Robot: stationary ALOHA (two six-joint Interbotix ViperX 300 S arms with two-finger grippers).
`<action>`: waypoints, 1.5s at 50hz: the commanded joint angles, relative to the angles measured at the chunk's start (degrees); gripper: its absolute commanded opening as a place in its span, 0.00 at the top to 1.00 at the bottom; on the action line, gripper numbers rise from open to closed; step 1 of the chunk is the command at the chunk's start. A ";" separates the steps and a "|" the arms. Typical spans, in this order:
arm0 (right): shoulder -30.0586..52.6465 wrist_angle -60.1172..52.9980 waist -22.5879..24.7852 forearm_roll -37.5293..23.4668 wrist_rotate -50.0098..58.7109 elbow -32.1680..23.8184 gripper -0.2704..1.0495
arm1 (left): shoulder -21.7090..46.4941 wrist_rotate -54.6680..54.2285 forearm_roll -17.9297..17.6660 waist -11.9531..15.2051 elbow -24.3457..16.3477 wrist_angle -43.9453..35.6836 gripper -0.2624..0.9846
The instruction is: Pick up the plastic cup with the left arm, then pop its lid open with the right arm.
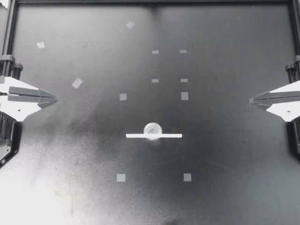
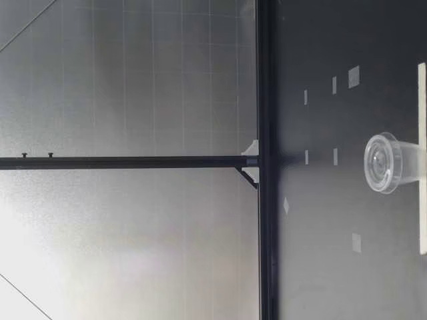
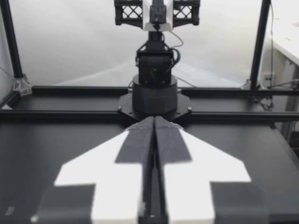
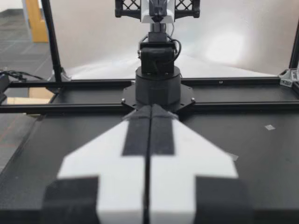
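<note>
A small clear plastic cup (image 1: 152, 131) stands upright in the middle of the black table, on a white strip of tape (image 1: 173, 136). The low view shows the same cup (image 2: 387, 163) standing on the table, with no arm in sight. My left gripper (image 1: 55, 99) rests at the table's left edge, shut and holding nothing, far from the cup. Opposite it at the right edge, my right gripper (image 1: 251, 100) is also shut with nothing in it. In the left wrist view the shut fingers (image 3: 140, 140) point across the table at my other arm's base (image 3: 155, 95); the right wrist view likewise shows shut fingers (image 4: 140, 135).
Small grey tape squares (image 1: 123, 96) are scattered over the black table (image 1: 225, 154). A black frame rail (image 1: 150, 2) runs along the far edge, with upright posts at the corners. Wide bare tabletop lies between each gripper and the cup.
</note>
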 commanded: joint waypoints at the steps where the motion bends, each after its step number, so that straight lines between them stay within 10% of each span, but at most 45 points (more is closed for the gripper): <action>1: 0.53 -0.09 0.00 0.26 0.09 -0.09 0.74 | -0.62 0.70 -0.09 0.18 1.41 -0.09 0.73; 8: 2.99 2.37 -0.70 3.34 2.11 -0.44 0.87 | -0.26 0.44 -0.18 0.26 4.22 -0.09 0.89; 21: 10.55 12.48 -3.43 2.72 2.37 -9.32 0.87 | 2.46 0.97 -0.53 0.26 0.44 1.14 0.89; 44: 25.93 19.69 -3.52 1.85 2.55 -17.84 0.87 | 26.81 0.62 -0.62 0.26 -6.15 -0.18 0.87; 75: 44.30 19.07 -1.58 1.93 2.64 -23.47 0.87 | 44.38 -1.23 -1.85 0.26 -5.62 -11.78 0.45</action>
